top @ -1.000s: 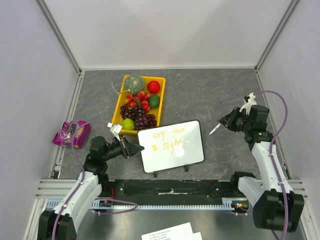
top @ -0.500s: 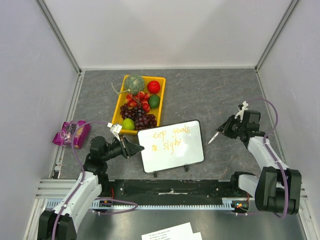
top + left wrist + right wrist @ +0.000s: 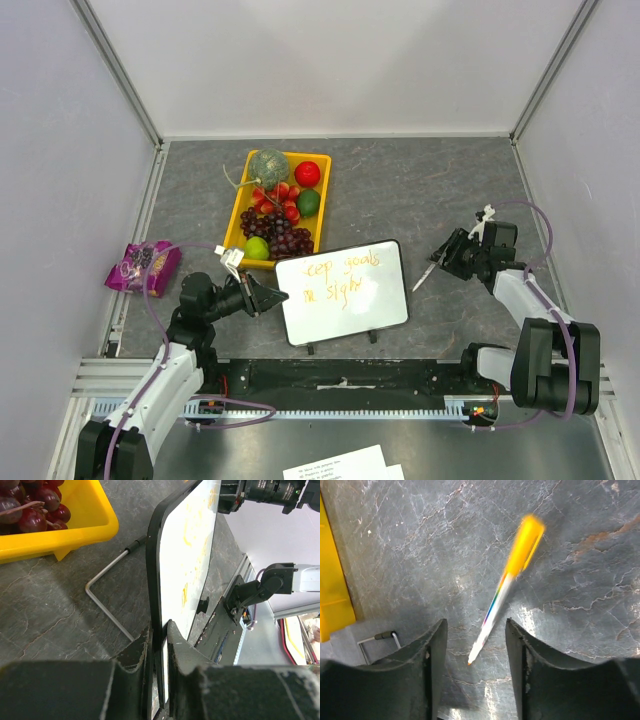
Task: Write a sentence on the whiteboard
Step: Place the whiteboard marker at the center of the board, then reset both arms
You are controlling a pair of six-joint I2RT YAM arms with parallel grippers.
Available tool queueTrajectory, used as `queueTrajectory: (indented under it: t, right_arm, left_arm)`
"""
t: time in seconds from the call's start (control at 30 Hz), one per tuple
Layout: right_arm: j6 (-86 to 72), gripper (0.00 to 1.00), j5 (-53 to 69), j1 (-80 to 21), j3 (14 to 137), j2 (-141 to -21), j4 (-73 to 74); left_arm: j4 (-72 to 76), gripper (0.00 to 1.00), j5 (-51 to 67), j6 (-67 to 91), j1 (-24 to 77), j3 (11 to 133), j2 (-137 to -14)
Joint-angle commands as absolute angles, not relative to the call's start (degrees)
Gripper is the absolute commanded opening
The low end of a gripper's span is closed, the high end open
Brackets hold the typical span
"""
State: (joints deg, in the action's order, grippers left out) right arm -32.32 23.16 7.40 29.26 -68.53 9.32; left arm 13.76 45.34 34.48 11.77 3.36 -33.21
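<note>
The whiteboard (image 3: 342, 292) sits on the grey tabletop (image 3: 400, 190) near its front edge, just in front of the yellow tray (image 3: 236, 215) of fruit, with two small black feet showing under its lower edge. The left jaws are clenched on the board's left edge. In the left wrist view the two fingers (image 3: 135, 655) pinch the dark frame of the whiteboard (image 3: 185, 565) from both sides, and a bent wire leg (image 3: 106, 567) lies on the stone behind it. The sentence (image 3: 340, 278) crosses the board in two short lines of orange handwriting, the upper line reaching further right than the lower

To the right of the board and apart from it, the right jaws are released. In the right wrist view a pen (image 3: 502, 592) with a white barrel and a yellow-orange end lies in the gap between the two fingers (image 3: 432, 650) and touches neither. Its yellow end is blurred, and I cannot tell whether it rests on the tabletop. Seen from above, the pen (image 3: 424, 277) points down-left toward the board

A purple packet (image 3: 143, 266) lies at the left side of the tabletop, and printed sheets of paper (image 3: 340, 465) lie below the front rail
</note>
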Motion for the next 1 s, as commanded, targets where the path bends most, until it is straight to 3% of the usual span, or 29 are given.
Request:
queueTrajectory:
  t: [0.0, 0.4, 0.73, 0.97]
  right_arm:
    - [-32.4, 0.61, 21.9, 7.6, 28.8, -67.9, 6.9]
    - [-31.6, 0.97, 23.4, 7.6, 27.6, -61.2, 7.9]
    - [-29.3, 0.98, 29.3, 7.5, 26.5, -53.3, 8.7]
    - [-28.1, 0.98, 32.0, 6.8, 26.6, -52.9, 9.3]
  left_arm:
    - [14.7, 0.02, 42.7, 33.0, 11.7, 3.4, -33.0]
    - [12.5, 0.02, 41.1, 33.0, 11.7, 3.5, -31.1]
    - [7.8, 0.02, 37.3, 33.0, 11.7, 3.9, -25.7]
    - [-3.2, 0.02, 29.6, 36.8, 11.7, 4.1, -19.4]
